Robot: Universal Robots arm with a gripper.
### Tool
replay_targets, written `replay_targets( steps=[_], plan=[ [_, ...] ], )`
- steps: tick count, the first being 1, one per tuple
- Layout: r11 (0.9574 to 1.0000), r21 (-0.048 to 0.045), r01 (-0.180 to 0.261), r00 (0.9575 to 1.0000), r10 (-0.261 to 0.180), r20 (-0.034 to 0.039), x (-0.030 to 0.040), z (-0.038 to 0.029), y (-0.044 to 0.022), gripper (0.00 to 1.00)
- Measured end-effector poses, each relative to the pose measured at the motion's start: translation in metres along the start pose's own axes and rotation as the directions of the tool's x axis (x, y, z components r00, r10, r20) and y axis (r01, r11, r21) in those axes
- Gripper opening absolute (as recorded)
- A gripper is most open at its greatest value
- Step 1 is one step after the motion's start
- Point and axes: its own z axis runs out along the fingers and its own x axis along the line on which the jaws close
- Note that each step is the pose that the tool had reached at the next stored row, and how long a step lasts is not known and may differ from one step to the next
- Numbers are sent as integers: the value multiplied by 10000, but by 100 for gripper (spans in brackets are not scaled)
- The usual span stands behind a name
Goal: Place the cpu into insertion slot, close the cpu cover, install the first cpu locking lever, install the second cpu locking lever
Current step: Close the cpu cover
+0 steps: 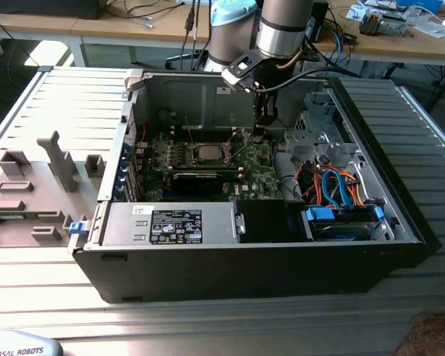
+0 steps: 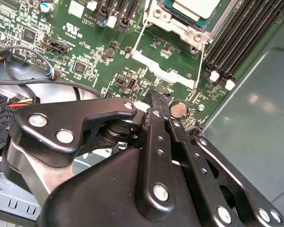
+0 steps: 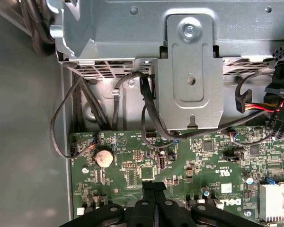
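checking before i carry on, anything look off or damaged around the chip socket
Nothing damaged or spilled. The chip sits flat in its socket, but both thin wire levers beside it stick up, unlatched. The shut gripper hovers nearby.

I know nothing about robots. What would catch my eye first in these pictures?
An open computer case lies on a ribbed metal table, and the robot arm reaches down into it from the far side. Its black gripper, jaws shut, hangs close over the green motherboard, to the exterior view's right of the silver-topped cpu. Orange and blue cables brighten the case's end at the exterior view's right.
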Motion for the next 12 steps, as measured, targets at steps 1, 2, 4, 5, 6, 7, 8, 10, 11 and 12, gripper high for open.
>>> replay_targets(
  steps=[1, 2, 4, 5, 6, 7, 8, 10, 11, 12],
  plan=[
    [10000, 0, 0, 10000, 0, 0, 0, 10, 0, 11],
    [10000, 0, 0, 10000, 0, 0, 1, 16, 1, 11],
    [10000, 0, 0, 10000, 0, 0, 2, 29, 1, 11],
    [10000, 0, 0, 10000, 0, 0, 2, 33, 1, 11],
    [10000, 0, 0, 10000, 0, 1, 2, 34, 1, 11],
    [10000, 0, 0, 10000, 0, 0, 2, 36, 1, 11],
    [10000, 0, 0, 10000, 0, -5, 3, 48, 2, 11],
    [9988, -26, 482, 9988, -482, 14, 4, 65, 2, 11],
    [9970, -41, 775, 9970, -775, 26, 4, 68, 2, 11],
    [9955, -50, 947, 9955, -947, 31, 4, 71, 2, 11]
  ],
)
